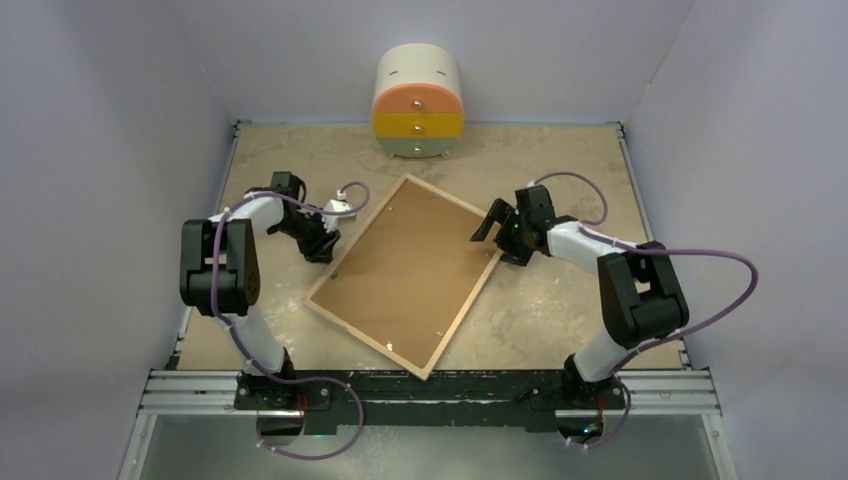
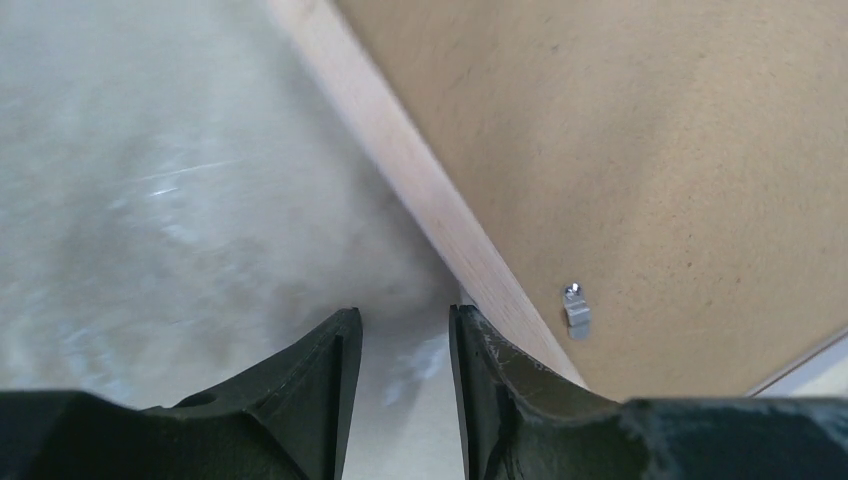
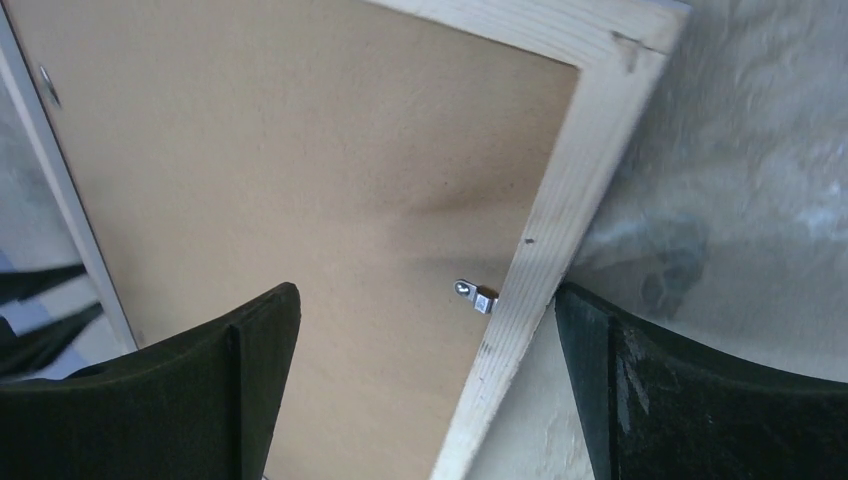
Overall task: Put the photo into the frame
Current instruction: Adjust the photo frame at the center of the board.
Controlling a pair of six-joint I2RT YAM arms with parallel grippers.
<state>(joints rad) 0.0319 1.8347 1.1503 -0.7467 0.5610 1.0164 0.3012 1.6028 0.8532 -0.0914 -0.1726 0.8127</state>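
The frame (image 1: 464,314) lies face down and askew on the table, its light wood rim around a brown backing board (image 1: 405,275). The photo is hidden. My left gripper (image 1: 325,245) is low at the frame's left edge. In the left wrist view its jaws (image 2: 405,315) stand a narrow gap apart over bare table, the right finger beside the rim (image 2: 400,160). My right gripper (image 1: 487,228) is wide open over the frame's right edge. In the right wrist view it (image 3: 428,300) straddles the rim (image 3: 560,190), one finger over the board, the other outside.
Small metal clips (image 2: 577,312) (image 3: 478,295) hold the board inside the rim. A rounded little drawer cabinet (image 1: 417,103) in white, orange, yellow and green stands at the back. Walls close in the table (image 1: 560,170) on three sides.
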